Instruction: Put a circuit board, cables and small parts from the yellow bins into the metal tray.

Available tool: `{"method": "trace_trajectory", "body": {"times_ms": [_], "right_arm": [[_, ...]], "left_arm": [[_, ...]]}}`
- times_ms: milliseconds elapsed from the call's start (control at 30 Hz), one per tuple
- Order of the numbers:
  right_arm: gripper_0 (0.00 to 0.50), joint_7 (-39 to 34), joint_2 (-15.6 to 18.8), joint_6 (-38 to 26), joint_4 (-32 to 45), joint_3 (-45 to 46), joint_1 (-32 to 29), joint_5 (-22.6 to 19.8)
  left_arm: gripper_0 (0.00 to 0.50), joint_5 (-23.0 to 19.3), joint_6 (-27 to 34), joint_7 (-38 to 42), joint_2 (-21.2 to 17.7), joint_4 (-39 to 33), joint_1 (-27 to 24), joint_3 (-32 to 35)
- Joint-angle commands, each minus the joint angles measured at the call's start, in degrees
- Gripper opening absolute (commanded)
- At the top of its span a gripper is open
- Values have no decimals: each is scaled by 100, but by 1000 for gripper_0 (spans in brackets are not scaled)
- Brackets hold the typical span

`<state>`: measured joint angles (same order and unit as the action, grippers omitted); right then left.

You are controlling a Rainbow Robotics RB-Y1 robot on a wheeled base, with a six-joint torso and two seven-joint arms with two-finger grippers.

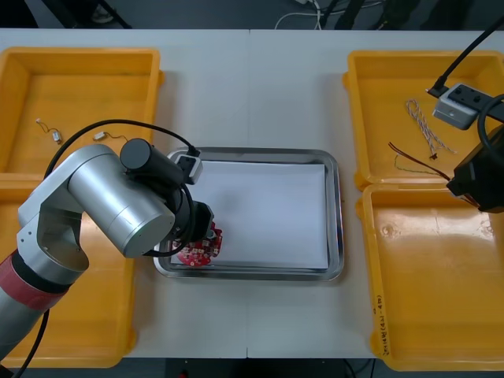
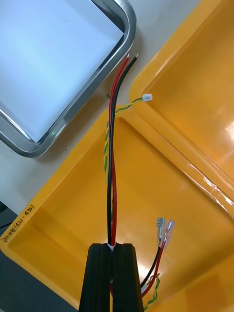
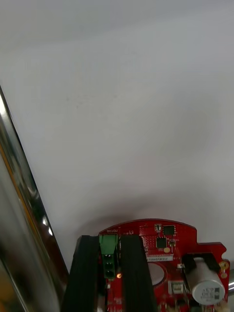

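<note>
Left gripper (image 3: 108,240): we found it letting go of the circuit board (image 3: 168,241) by its green connector (image 3: 108,258), at the metal tray (image 1: 336,213)'s near-left corner
Right gripper (image 2: 113,248): pinched a red and black cable (image 2: 111,170) above a yellow bin (image 2: 58,204)
Our advice: check the board lies flat before moving away
Writing: bin-rim scrawl and board print, both illegible to us

The metal tray (image 1: 337,206) lay open across its white middle and right side. Its near-left corner was blocked by the left pincer (image 1: 206,233), letting go of the red circuit board (image 1: 197,252). The right pincer (image 1: 475,187), gripping a red and black cable (image 2: 111,161), hung over the right yellow bins (image 1: 425,268). Bare bench (image 1: 252,94) ran beyond the tray's far edge.
</note>
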<state>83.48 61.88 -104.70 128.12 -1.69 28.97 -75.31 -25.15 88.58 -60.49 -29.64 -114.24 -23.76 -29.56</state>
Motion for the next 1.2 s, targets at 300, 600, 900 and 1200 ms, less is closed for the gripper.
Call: {"method": "trace_trajectory", "body": {"times_ms": [300,600,900,1200], "right_arm": [[0,212,-194,214,134,-798,619,412],[0,239,-308,266,134,-939,671,447],[0,212,-422,293,160,-1211,874,464],[0,212,-739,293,213,-1888,1322,807]], "left_arm": [[500,1,-157,275,125,-46,38,-76],[500,-131,-131,292,117,-63,11,65],[500,-544,1021,240,99,-344,-437,759],[500,-1019,2142,213,38,-362,-1070,1497]]}}
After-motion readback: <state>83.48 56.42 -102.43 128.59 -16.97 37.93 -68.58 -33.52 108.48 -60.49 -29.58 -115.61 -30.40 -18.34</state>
